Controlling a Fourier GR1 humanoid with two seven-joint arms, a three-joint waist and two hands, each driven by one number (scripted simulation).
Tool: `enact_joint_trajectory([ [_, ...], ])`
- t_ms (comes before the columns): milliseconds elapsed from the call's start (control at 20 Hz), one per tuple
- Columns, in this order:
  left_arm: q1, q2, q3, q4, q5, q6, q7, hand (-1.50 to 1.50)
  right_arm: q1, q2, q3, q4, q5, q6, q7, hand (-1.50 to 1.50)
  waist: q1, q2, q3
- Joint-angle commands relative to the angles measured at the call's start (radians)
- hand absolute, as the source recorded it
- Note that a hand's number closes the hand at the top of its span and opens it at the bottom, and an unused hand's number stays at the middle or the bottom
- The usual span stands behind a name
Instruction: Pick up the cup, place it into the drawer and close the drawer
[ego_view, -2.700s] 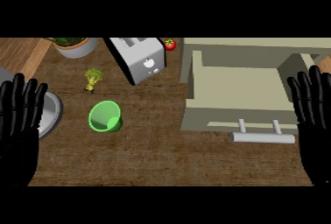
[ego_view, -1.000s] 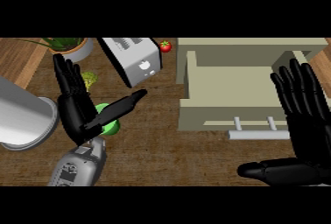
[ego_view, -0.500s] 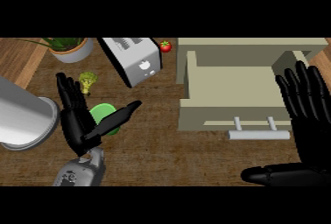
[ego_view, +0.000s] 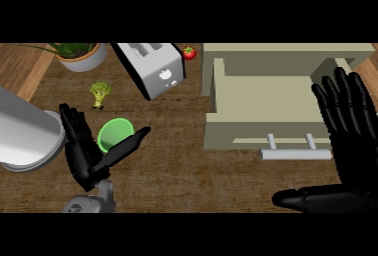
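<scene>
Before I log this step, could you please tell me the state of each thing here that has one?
drawer: open, nothing visible inside.
cup: on the counter, outside the drawer, not grasped.
left hand: open, fingers and thumb either side of the cup.
right hand: open, over the drawer's right edge.

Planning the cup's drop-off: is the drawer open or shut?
Open: the drawer stands pulled out, its inside showing from above with nothing in it, and its handle faces the robot.

Blk L hand (ego_view: 83, 159), R hand (ego_view: 356, 150); grey wrist (ego_view: 94, 199)
</scene>
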Motion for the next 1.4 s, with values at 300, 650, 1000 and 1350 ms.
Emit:
enact_joint_trajectory([
  [300,0.083,0.000,0.016,0.083,0.119,-0.072,-0.145,-1.50,-0.074,-0.016,-0.019,0.003,-0.004,-0.018,0.075,-1.50,0.003,0.000,0.000],
  [650,-0.082,0.000,0.162,0.396,0.249,-0.184,-0.330,-1.50,-0.010,0.011,0.013,0.048,0.024,0.015,-0.046,-1.50,-0.002,0.001,0.000],
  [1000,-0.038,0.000,0.098,0.459,0.375,-0.160,-0.480,-1.50,-0.047,-0.025,-0.070,0.084,-0.052,0.037,-0.018,-1.50,0.000,0.001,0.000],
  [1350,-0.052,0.000,0.108,0.603,0.461,-0.198,-0.591,-1.50,-0.109,-0.039,-0.052,0.008,-0.058,0.015,0.107,-1.50,-0.001,0.000,0.000],
])
